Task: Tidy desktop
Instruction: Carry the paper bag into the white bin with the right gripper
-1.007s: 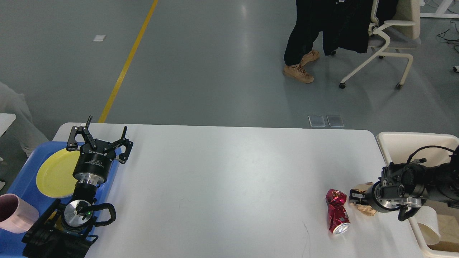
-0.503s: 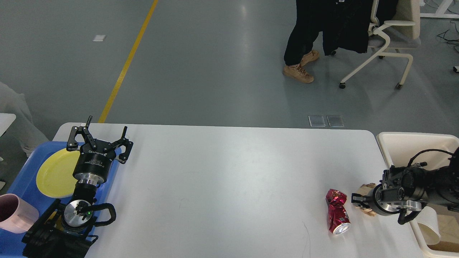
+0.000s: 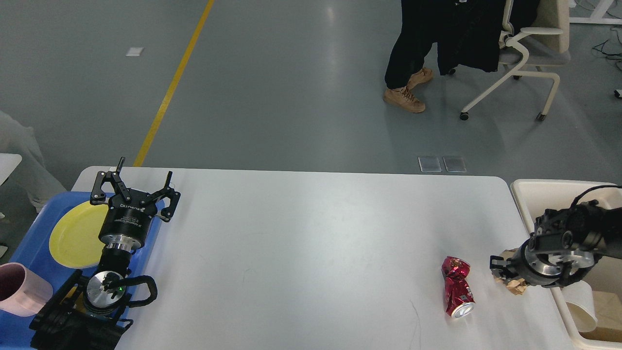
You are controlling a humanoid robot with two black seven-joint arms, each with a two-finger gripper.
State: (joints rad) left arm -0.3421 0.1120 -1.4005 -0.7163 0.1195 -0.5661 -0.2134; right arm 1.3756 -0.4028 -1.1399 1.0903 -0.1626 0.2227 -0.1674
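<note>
the right gripper sits low over the desktop near its right edge, at about 4 o'clock in the view. its fingers are closed around a crumpled wad of brown paper, which shows at the tips and below the wrist; whether the wad rests on the surface or hangs just above it cannot be told. just beside the gripper, at its 9 o'clock, a crushed red can lies on its side, open end toward the near edge, apart from the fingers. at the gripper's 3 o'clock stands a cream bin against the desktop's right side, with paper inside.

the left gripper is at about 9 o'clock in the view, fingers spread wide and holding nothing, poised over the boundary between the desktop and a blue tray. a yellow plate lies in the tray, partly under the wrist, and a pink cup stands at the tray's near left corner.

the desktop fills the lower middle of the view, white and wide, with rounded far corners.
</note>
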